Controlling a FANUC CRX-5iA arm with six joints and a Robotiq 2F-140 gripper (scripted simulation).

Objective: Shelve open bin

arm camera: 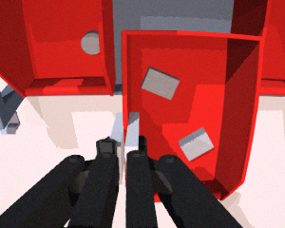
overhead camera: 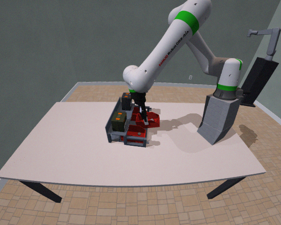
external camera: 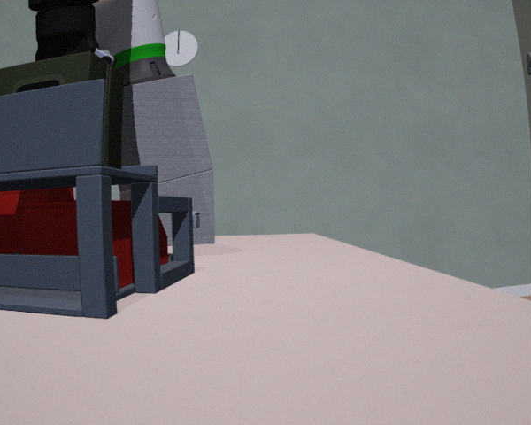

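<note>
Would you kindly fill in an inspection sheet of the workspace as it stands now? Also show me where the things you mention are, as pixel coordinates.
Surface: pale pinkish table top point(overhead camera: 82, 160) point(external camera: 329, 347), no spill seen.
Job's things: open red bin point(overhead camera: 155, 118) point(arm camera: 180, 114) with two grey block-like parts, pinched at one side wall; red bins on either side in the grey-blue metal shelf.
Clutter: nothing seen.
Gripper: black two-finger gripper point(overhead camera: 146, 123) point(arm camera: 127, 126), shut on the bin's wall.
Cables: nothing seen.
Surroundings: grey-green wall, tiled floor, second grey arm on a dark pedestal.

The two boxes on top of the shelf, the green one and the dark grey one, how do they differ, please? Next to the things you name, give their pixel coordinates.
The green box point(overhead camera: 118, 123) is olive and sits nearer the top camera; the dark grey box point(overhead camera: 126, 102) is greyer and farther away. Both have orange marks on top.
</note>
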